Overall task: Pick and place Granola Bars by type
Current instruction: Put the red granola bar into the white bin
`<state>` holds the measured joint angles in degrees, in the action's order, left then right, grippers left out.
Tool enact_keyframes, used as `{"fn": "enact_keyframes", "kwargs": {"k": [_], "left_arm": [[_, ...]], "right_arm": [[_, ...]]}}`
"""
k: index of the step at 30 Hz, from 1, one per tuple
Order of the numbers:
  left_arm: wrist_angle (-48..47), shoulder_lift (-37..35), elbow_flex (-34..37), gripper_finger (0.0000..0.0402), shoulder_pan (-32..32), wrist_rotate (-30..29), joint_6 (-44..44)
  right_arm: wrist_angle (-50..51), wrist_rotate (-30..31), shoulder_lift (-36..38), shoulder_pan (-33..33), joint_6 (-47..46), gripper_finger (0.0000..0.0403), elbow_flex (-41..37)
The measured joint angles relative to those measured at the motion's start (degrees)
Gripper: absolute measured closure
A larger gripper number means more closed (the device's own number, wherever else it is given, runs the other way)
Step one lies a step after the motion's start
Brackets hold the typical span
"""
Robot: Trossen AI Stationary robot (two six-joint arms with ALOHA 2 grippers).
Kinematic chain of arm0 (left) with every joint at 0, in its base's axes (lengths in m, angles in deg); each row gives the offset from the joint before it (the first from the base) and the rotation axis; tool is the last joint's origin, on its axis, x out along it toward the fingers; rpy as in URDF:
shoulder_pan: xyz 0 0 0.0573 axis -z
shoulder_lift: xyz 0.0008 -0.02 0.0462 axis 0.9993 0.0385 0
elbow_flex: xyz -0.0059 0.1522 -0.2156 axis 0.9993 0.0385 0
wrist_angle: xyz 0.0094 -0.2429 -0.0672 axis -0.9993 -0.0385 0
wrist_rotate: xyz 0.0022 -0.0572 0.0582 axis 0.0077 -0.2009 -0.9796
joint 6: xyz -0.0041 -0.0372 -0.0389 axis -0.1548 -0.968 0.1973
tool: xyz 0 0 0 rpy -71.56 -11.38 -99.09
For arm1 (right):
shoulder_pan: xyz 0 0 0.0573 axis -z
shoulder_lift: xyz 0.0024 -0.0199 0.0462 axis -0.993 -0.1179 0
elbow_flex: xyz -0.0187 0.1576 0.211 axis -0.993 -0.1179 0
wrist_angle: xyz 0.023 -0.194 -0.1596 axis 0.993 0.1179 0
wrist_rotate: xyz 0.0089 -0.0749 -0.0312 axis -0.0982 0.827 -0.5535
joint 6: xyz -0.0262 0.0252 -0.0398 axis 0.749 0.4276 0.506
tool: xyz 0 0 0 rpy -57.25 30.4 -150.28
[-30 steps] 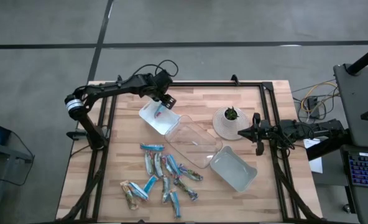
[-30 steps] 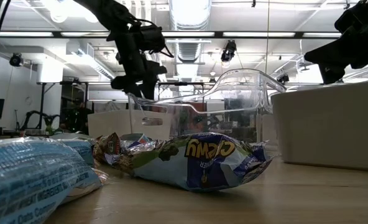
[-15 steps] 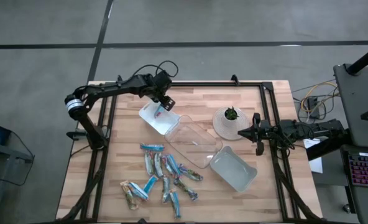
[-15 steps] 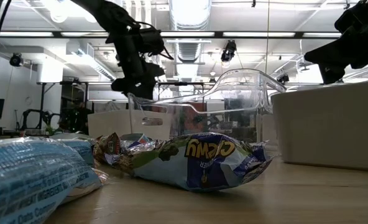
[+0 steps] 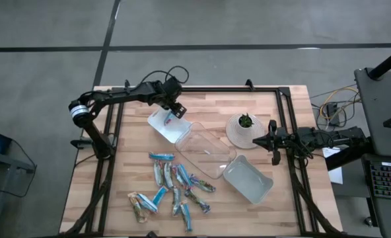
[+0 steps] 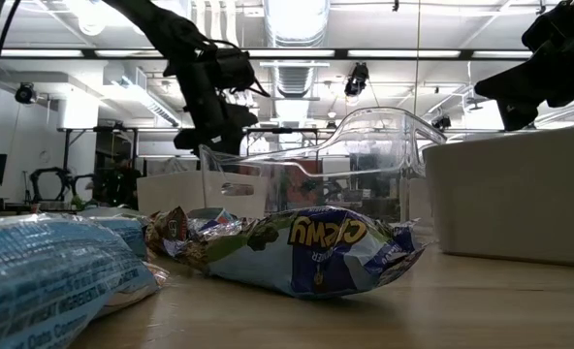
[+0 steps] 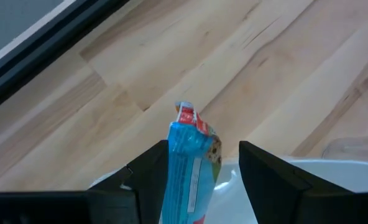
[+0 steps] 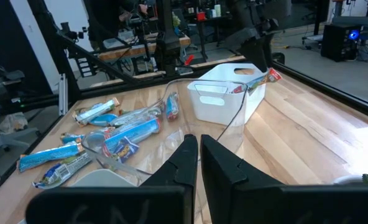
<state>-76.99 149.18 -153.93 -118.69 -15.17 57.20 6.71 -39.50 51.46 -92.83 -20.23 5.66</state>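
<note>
My left gripper [image 5: 176, 110] hovers over the far side of a white tray [image 5: 161, 123] and is open around a bright blue granola bar with a red end [image 7: 190, 155]. That bar also shows in the right wrist view as granola bar [image 8: 257, 81], above the tray's rim. Several other granola bars [image 5: 172, 188], in blue, silvery-blue and greenish-tan wrappers, lie loose on the near half of the table. My right gripper [image 5: 273, 141] waits shut at the table's right edge, beside the plant pot. My left gripper has the blue bar between its two open fingers [image 7: 153, 180]. The bar's red end [image 7: 186, 115] sticks out past the fingertips. The bar rests in the white tray, leaning on its rim. The fingers are on either side of the bar's blue part.
A clear tray [image 5: 202, 153] lies at the table's middle, tilted against the white one. A third pale tray [image 5: 247, 180] sits toward the near right. A small plant in a white pot [image 5: 245, 130] stands close to my right gripper. Black rails frame the table.
My left gripper has shifted slightly toward the table's left over the white tray, open around the bar.
</note>
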Motion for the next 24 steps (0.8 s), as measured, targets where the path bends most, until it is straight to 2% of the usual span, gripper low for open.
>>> {"fn": "enact_keyframes", "kwargs": {"k": [12,24], "left_arm": [[4.54,0.0,3.02,0.0225,-0.13,0.2,-1.2],[4.97,0.0,3.77,0.0225,-0.15,0.21,-0.66]], "right_arm": [[0.0,0.01,-0.01,0.0,0.0,0.039,0.0],[-0.01,0.0,-0.02,-0.02,0.0,0.039,0.0]]}}
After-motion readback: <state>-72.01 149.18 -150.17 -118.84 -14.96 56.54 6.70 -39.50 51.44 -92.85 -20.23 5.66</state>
